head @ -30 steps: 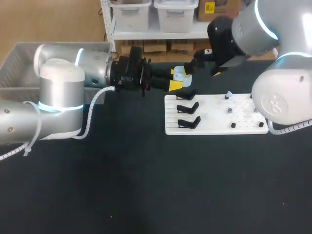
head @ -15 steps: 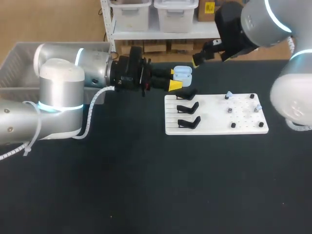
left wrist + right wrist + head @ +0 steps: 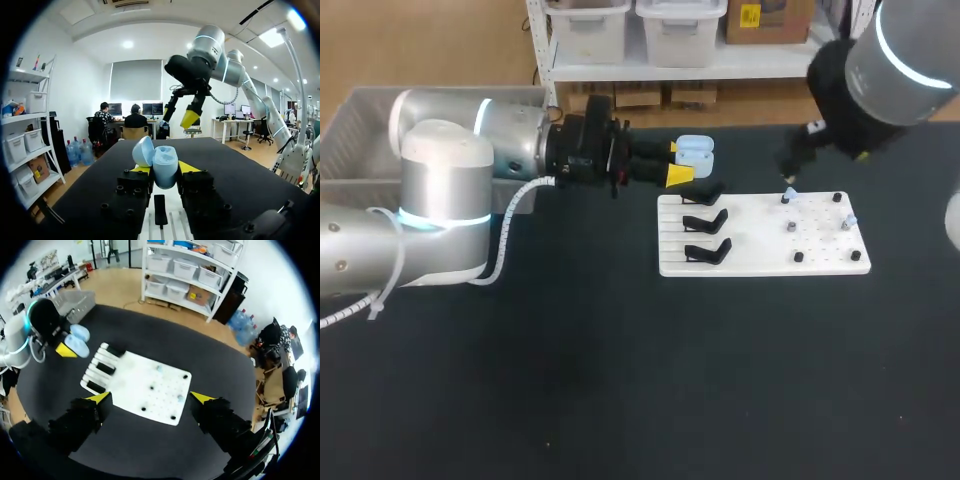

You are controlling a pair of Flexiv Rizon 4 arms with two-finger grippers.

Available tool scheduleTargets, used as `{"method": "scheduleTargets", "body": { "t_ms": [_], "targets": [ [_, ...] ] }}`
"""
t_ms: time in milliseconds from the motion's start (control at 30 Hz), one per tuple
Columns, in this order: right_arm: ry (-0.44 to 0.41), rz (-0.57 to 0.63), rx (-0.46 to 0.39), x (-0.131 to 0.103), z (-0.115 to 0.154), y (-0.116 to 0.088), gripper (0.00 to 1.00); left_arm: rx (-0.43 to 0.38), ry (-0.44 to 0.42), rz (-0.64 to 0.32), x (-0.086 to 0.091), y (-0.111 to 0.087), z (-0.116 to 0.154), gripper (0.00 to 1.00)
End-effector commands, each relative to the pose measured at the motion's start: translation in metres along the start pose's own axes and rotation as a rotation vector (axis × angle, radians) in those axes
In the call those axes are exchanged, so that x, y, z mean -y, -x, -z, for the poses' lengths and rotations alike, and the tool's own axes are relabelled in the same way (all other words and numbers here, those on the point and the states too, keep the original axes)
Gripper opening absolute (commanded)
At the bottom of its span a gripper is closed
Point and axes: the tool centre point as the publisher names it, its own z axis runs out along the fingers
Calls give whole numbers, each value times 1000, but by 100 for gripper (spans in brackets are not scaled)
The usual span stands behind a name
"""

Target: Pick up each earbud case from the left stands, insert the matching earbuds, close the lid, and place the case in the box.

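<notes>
Over the black table (image 3: 620, 380), left gripper (image 3: 680, 162) clamps the open earbud case (image 3: 696, 151).

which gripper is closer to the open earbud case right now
Left. The left gripper has its jaws shut on the earbud case from both sides. The right gripper, jaws open, is apart from the case, above the white board.

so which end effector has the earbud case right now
The left end effector: it is shut on the pale blue case, whose lid is open. The right end effector is open and empty, above the white board.
</notes>
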Motion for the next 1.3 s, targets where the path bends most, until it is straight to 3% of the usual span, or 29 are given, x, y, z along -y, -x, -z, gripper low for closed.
{"method": "scheduleTargets", "body": {
  "t_ms": [33, 267, 433, 633, 867, 1300],
  "targets": [
    [-9, -2, -59, 6, 1, -15, 100, -1, 1, 0, 0, 0, 0, 0],
    [50, -14, -160, 19, -15, -38, 100, -1, 1, 0, 0, 0, 0, 0],
    [106, 50, -189, 25, -29, -44, 100, -1, 1, 0, 0, 0, 0, 0],
    [74, 164, -231, 30, -51, -49, 100, -1, 1, 0, 0, 0, 0, 0],
    [55, 203, -211, 38, -71, -47, 100, -1, 1, 0, 0, 0, 0, 0],
    [49, 208, -197, 54, -94, -49, 65, -1, 1, 0, 0, 0, 0, 0]
  ]
}}
